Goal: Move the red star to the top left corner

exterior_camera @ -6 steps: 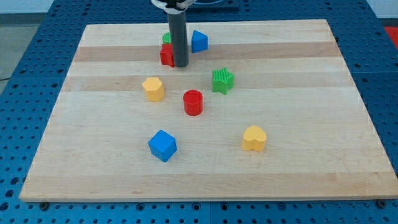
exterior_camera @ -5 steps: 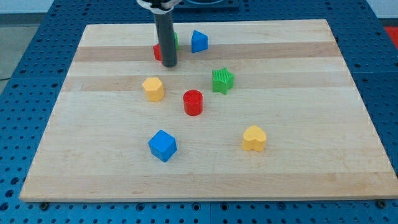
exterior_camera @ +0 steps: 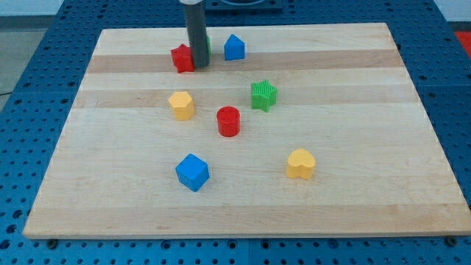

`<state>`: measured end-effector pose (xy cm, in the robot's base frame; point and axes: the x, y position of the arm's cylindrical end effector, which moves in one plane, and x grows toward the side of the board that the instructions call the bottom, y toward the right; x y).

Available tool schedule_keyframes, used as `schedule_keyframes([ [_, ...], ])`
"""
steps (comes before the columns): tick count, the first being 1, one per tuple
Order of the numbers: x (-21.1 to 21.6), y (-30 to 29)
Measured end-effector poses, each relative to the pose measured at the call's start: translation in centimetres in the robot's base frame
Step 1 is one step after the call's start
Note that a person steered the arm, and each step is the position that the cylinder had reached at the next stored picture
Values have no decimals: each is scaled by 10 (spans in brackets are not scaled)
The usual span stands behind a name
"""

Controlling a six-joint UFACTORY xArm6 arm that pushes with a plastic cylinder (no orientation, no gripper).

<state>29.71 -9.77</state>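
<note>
The red star point(exterior_camera: 181, 57) lies near the top of the wooden board point(exterior_camera: 353, 110), left of centre. My tip point(exterior_camera: 199, 65) touches its right side, with the dark rod rising above it. A green block point(exterior_camera: 206, 46) is mostly hidden behind the rod, so I cannot make out its shape. The board's top left corner point(exterior_camera: 104, 33) is well to the left of the star.
A blue house-shaped block point(exterior_camera: 234, 47) sits right of the rod. A green star point(exterior_camera: 263, 95), red cylinder point(exterior_camera: 229, 121), yellow hexagon point(exterior_camera: 181, 105), blue cube point(exterior_camera: 193, 171) and yellow heart point(exterior_camera: 300, 163) lie lower on the board.
The red star has slid left and slightly up, pushed by my tip. The rod moved left, then a little towards the top of the board.
</note>
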Motion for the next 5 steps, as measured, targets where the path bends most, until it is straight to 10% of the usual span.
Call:
schedule_keyframes([
  [5,-30,-120],
])
